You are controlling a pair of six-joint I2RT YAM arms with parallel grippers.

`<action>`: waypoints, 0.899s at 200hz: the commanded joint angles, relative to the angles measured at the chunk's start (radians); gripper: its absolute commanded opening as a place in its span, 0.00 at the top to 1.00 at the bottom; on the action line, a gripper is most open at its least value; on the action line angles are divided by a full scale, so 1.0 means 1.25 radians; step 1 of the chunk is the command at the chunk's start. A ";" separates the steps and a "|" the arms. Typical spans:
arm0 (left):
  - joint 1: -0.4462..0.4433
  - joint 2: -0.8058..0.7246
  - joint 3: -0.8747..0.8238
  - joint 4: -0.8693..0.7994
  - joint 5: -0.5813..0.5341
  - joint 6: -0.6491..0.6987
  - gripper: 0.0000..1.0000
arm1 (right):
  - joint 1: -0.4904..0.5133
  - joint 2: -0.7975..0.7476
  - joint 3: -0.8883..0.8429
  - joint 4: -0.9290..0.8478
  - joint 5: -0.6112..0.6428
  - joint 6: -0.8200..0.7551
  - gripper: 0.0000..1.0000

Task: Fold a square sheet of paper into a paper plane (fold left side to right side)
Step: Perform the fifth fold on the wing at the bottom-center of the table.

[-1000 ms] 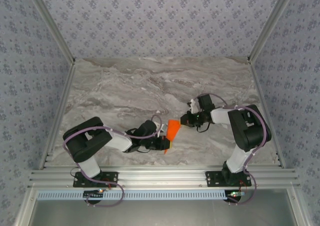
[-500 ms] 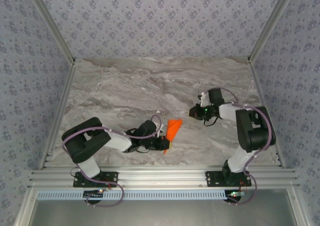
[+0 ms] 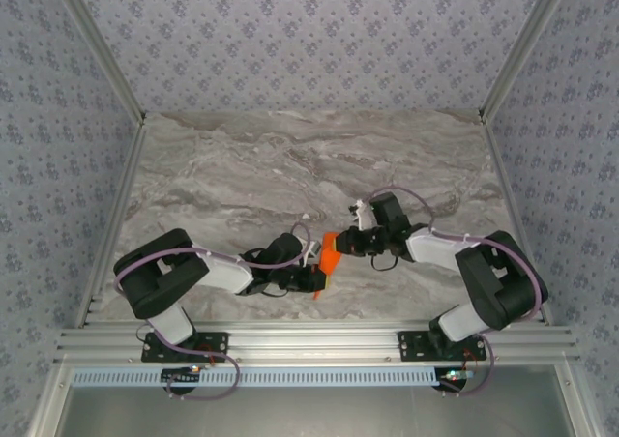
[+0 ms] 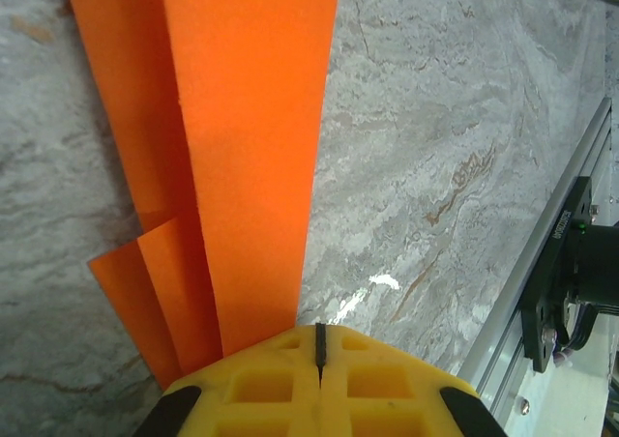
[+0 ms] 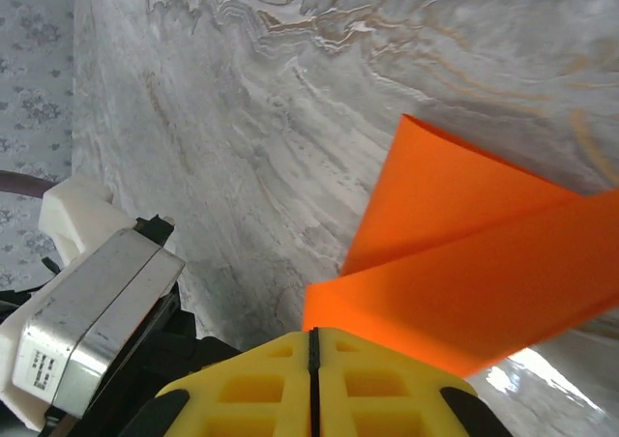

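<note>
Looks like a robotics lab test booth, not a lived-in room. Boxed in by aluminium frame rails [image 3: 104,99] and panels of patterned wallpaper [image 3: 309,41]. Marble-look table [image 3: 242,166] inside, with left arm [image 3: 164,277] and right arm [image 3: 498,282] bolted to a base rail [image 3: 309,342].

Both arms reach low and inward, elbows bent: the left arm [image 3: 208,268] ends in the left end effector [image 4: 319,335], jaws clamped together on the paper [image 4: 242,118], and the right arm [image 3: 464,258] holds the right end effector [image 5: 312,335], jaws pressed together, facing it almost tip to tip.
</note>
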 commanded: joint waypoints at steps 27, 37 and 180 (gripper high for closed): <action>-0.005 -0.037 0.014 -0.061 -0.011 0.021 1.00 | 0.020 0.121 0.049 -0.014 0.055 0.028 0.94; -0.005 -0.055 0.015 -0.062 -0.007 0.020 0.99 | 0.019 0.137 0.054 -0.033 0.069 0.030 0.94; -0.005 -0.131 0.052 -0.179 0.074 0.005 0.90 | 0.024 0.202 0.108 -0.164 0.122 0.008 0.95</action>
